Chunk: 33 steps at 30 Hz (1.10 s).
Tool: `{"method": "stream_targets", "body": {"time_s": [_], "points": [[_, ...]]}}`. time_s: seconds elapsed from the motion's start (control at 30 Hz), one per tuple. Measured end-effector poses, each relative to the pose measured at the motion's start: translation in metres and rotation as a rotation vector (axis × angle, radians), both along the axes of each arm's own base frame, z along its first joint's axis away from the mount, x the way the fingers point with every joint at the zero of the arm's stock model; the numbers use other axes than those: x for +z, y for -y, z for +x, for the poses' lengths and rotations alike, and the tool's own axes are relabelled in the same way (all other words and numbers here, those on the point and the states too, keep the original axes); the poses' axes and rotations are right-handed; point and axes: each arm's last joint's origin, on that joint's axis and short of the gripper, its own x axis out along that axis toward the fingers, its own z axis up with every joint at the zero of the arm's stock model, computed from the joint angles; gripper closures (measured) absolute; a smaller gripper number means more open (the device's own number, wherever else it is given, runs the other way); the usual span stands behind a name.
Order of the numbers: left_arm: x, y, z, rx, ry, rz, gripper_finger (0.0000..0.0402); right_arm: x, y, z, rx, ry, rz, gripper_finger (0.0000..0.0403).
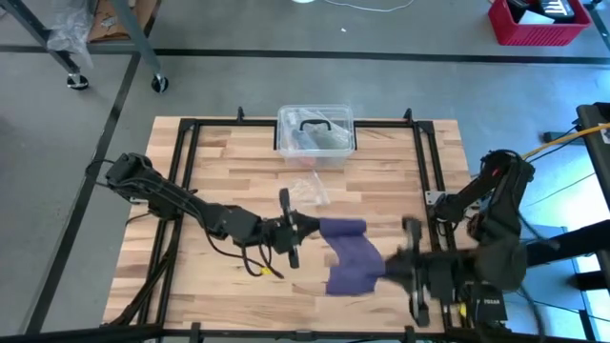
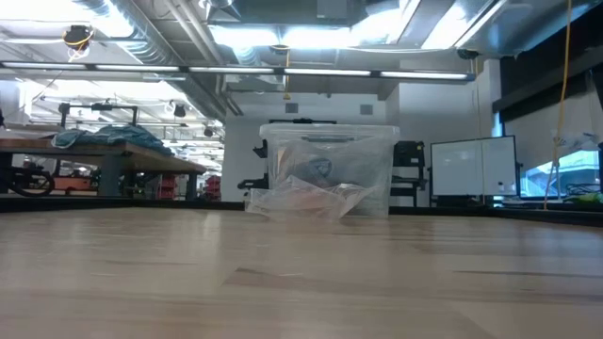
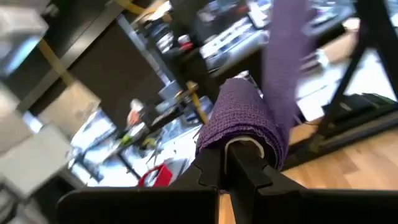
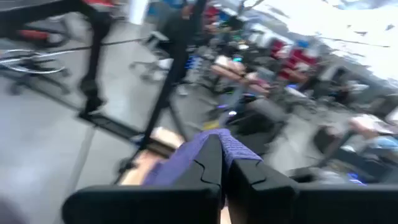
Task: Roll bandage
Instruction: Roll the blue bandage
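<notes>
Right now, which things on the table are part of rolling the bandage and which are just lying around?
In use:
- bandage, held at both ends
- left gripper, shut on one end
- right gripper, shut on the other end

Lying about:
- clear plastic box at the far edge
- crinkled wrapper in front of it

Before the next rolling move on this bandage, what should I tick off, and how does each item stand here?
1. Left gripper shut on bandage: ok.
2. Right gripper shut on the other end: ok.
3. Bandage off the table, held between both grippers: ok in the high view.
4. Roll started at the left gripper: ok, fabric wraps its fingers.
5. Plastic box and wrapper apart from the bandage: ok.
6. Strip free of twist: cannot tell.
</notes>
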Motion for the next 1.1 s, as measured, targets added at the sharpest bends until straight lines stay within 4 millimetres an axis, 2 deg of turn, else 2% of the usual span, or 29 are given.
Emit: {"method": "stream_targets", "body": {"time_s": [0.17, 0.33, 0.57, 0.7, 0.97, 1.1], "points": [[-0.006, 0.006, 0.003, -0.073, -0.016, 0.050, 0.0398, 0.032, 0.040, 0.012, -0.156, 0.013, -0.004, 0.0400], [-0.006, 0.011, 0.001, -0.083, -0.022, 0.054, 0.0398, 0.032, 0.089, 0.034, -0.353, -0.081, 0.031, 0.0392], [-0.007, 0.015, -0.001, -0.093, -0.019, 0.029, 0.0396, -0.002, 0.157, 0.055, -0.642, -0.344, 0.143, 0.0385], [-0.008, 0.008, 0.002, -0.078, -0.013, -0.048, 0.0397, -0.025, 0.184, 0.070, -0.705, -0.493, 0.250, 0.0366], [-0.020, -0.018, 0.012, -0.022, -0.074, -0.263, 0.0392, -0.090, 0.221, 0.094, -0.765, -0.746, 0.339, 0.0249], [-0.026, -0.029, 0.015, 0.013, -0.113, -0.342, 0.0392, -0.100, 0.228, 0.095, -0.772, -0.787, 0.370, 0.0200]]}}
